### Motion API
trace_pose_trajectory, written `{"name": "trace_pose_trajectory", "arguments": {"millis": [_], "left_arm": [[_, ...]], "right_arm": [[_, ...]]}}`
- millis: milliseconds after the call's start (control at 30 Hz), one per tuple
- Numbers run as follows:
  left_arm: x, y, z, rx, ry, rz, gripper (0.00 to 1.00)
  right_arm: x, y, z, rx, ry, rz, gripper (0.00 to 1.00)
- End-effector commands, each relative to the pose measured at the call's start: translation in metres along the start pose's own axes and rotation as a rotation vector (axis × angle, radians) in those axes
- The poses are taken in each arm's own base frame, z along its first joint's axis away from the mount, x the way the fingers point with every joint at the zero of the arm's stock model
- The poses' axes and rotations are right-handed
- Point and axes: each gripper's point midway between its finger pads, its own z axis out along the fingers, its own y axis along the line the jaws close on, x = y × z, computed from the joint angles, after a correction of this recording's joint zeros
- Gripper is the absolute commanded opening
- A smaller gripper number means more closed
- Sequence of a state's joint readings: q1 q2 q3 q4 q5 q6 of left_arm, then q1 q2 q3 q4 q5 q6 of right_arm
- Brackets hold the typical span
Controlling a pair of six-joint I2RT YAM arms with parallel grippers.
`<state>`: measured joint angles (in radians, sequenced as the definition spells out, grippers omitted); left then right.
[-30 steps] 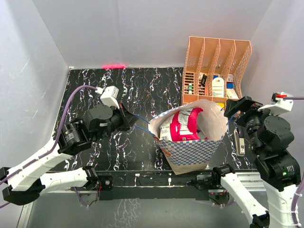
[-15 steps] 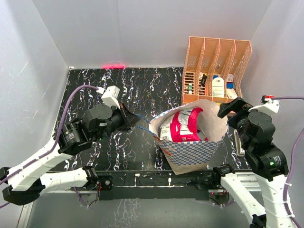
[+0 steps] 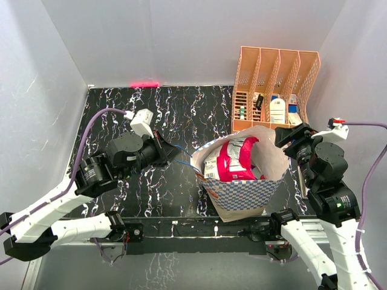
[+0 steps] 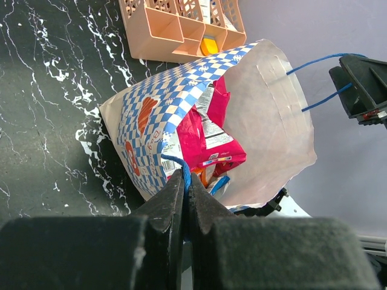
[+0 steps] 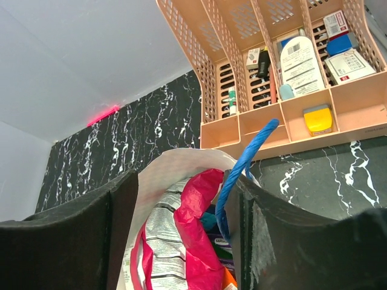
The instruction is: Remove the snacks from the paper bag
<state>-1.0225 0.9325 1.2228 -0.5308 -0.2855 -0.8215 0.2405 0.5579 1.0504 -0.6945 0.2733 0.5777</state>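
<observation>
**Operator:** Report the change over the last second.

**Arm:** My right gripper [image 3: 289, 136] has travelled left from the right edge of the bench [image 3: 181, 115] to the right rim of the paper bag [image 3: 242, 193]. Its jaws have come in from full spread to part open. The right cord handle [image 5: 242, 154] now stands between them, close to one finger. I see no clamp on it yet.

**Operator:** Left side?

**Arm:** No change. My left gripper [image 4: 184, 181] is fully closed on the left cord handle [image 4: 176, 163] and pulls that rim toward the left.

**Operator:** Location of the load?

**Arm:** The bag sits near the front edge of the bench, right of centre, just in front of the organizer [image 3: 275, 90] at the back right corner. The snacks [image 3: 233, 158] are all inside. A magenta-and-silver packet [image 4: 202, 130] lies uppermost, with orange and blue items partly hidden below it.

**Operator:** Effect on the task?

**Arm:** In my judgement this is a preparatory step: once both handles are gripped, the mouth can be spread. No packet has been removed. If the right jaws close off the cord, the rim may fold inward over the packets.
</observation>
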Motion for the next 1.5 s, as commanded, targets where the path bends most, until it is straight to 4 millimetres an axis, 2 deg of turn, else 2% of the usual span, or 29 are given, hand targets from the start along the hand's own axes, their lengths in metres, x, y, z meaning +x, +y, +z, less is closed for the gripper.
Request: {"name": "trace_pose_trajectory", "arguments": {"millis": [0,433,700,1033,1267,1467], "left_arm": [[-0.024,-0.014,-0.013,0.068,-0.09,-0.042,0.0],[-0.025,-0.013,-0.015,0.062,-0.094,-0.043,0.0],[-0.025,-0.013,-0.017,0.063,-0.092,-0.045,0.0],[-0.025,-0.013,-0.017,0.061,-0.091,-0.045,0.0],[-0.025,-0.013,-0.016,0.061,-0.089,-0.043,0.0],[-0.024,-0.013,-0.014,0.056,-0.086,-0.039,0.0]], "right_arm": [[-0.018,0.016,0.002,-0.067,-0.071,0.013,0.59],[-0.022,0.02,0.005,-0.096,-0.106,-0.003,0.54],[-0.024,0.025,0.008,-0.125,-0.134,0.02,0.58],[-0.023,0.028,0.015,-0.152,-0.159,0.023,0.57],[-0.029,0.033,0.018,-0.169,-0.184,0.006,0.48],[-0.042,0.038,0.015,-0.187,-0.23,-0.014,0.34]]}}
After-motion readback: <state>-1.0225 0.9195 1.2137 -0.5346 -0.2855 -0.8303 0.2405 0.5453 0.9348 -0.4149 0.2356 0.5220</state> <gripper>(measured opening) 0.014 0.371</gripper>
